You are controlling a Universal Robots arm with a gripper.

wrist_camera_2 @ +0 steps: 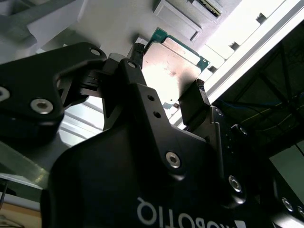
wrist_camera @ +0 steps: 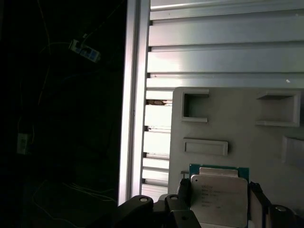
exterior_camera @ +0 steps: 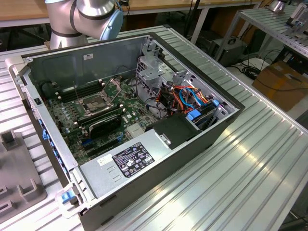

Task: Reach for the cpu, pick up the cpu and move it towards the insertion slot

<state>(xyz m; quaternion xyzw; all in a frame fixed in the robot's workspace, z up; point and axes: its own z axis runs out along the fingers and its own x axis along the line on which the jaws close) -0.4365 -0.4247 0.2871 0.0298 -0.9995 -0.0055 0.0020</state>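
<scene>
A ribbed aluminium table (exterior_camera: 240, 159) bears an open dark grey metal computer case (exterior_camera: 67, 62) lying on its side. Behind it stand a wooden benchtop (exterior_camera: 192, 5) and, on the exterior view's right, a brown cardboard box (exterior_camera: 281, 82) on the floor beside dark cables (exterior_camera: 250, 72). A grey moulded block (exterior_camera: 14, 178) sits on the table at the exterior view's left edge.

The exterior view shows the grey robot arm with its pale blue joint cap (exterior_camera: 82, 17) above the far wall of the case. Inside the case is the green board with the insertion slot (exterior_camera: 96, 102), a square socket with a shiny metal frame and a dark centre. A silvery power supply box (exterior_camera: 125, 161) lies nearer the camera.

The wrist views show the black gripper (wrist_camera_2: 167, 73) and the cpu (wrist_camera_2: 173, 59), a small thin square chip with a silvery-tan metal face on a green edge. It sits between the gripper's fingers (wrist_camera_2: 194, 102), which are drawn in against two opposite edges of it, so the gripper has hold of the chip. The first wrist view shows the cpu (wrist_camera: 218, 199) over a pale grey plastic tray with rectangular pockets (wrist_camera: 237, 137), which rests on the ribbed table. Whether the chip touches the tray I cannot tell.
</scene>
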